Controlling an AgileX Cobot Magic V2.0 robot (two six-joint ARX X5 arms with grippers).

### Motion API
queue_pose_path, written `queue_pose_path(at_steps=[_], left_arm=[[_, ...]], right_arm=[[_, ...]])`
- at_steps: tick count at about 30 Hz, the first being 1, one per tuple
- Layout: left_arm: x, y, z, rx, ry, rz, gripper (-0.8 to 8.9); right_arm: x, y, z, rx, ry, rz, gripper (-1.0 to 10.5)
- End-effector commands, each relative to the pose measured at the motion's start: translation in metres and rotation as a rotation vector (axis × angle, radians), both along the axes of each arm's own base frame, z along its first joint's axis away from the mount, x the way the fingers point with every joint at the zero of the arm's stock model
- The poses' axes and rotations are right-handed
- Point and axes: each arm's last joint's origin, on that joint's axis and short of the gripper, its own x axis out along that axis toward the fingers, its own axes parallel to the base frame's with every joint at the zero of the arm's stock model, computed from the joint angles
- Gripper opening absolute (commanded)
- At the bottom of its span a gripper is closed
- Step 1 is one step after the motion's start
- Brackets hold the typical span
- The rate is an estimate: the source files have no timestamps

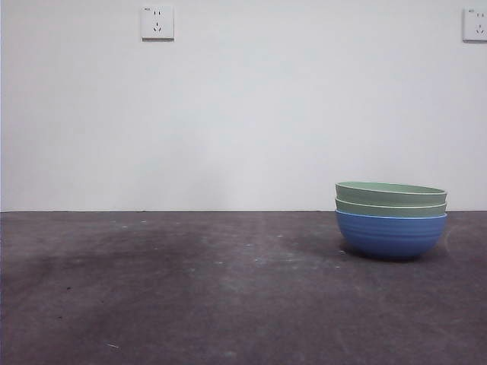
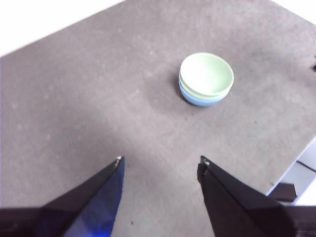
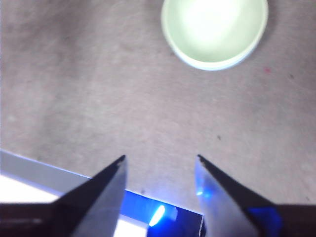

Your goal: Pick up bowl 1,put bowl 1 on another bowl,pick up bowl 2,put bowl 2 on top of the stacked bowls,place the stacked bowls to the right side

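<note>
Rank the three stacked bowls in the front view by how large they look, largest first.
1. Blue bowl: most surface showing.
2 and 3. Top green bowl and middle green bowl: alike in width, mostly nested, so unranked.

We see a blue bowl (image 1: 391,235) with faint horizontal ribs, two pale green bowls (image 1: 391,193) with lighter rims, a mottled dark grey table (image 1: 190,296), a white wall (image 1: 228,114) and white sockets (image 1: 157,23).
</note>
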Motion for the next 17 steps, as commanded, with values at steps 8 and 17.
queue_pose_path(at_steps=[8,17], left_arm=[[-0.003,0.000,-0.002,-0.006,0.030,-0.051,-0.09],[-0.003,0.000,-0.002,-0.005,0.030,-0.047,-0.03]], right_arm=[[-0.025,0.010,0.007,0.017,-0.032,0.091,-0.1],[-0.025,0.010,0.007,0.033,-0.020,0.057,0.0]])
